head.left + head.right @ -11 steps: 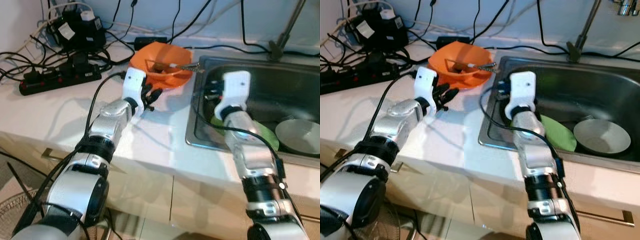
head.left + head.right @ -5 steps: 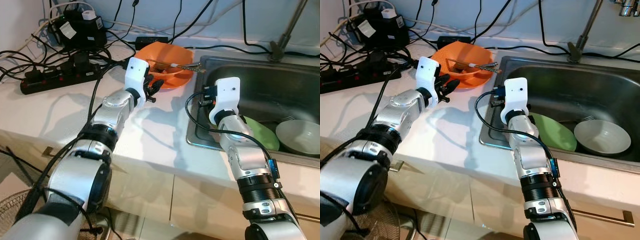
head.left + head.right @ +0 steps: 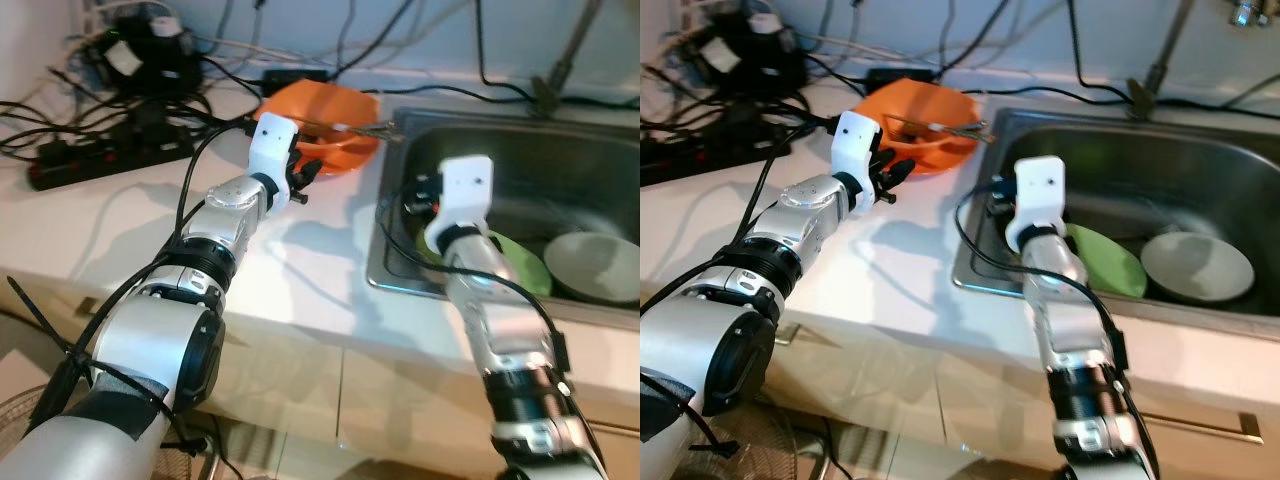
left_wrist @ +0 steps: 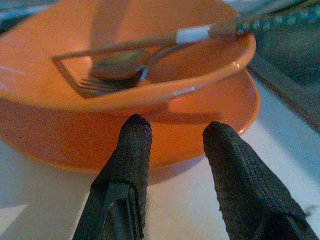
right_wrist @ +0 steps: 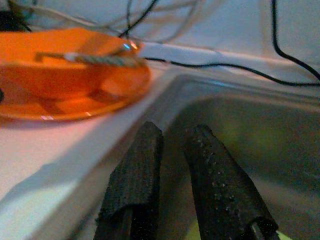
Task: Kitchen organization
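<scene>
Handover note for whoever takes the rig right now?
Left end effector: open, empty, at the rim of the orange bowl, which sits on an orange plate on the counter with cutlery in it.
Right end effector: nearly closed, empty, above the sink.
Green plate and grey bowl lie in the sink.
Done: nothing gripped.
Left: likely grasp the orange bowl.

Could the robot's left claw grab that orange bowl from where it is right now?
Probably yes. The left claw is open and pointed straight at the orange bowl, just short of its side, with the orange plate's edge between them. The bowl's rim may be wide for its fingers.
</scene>
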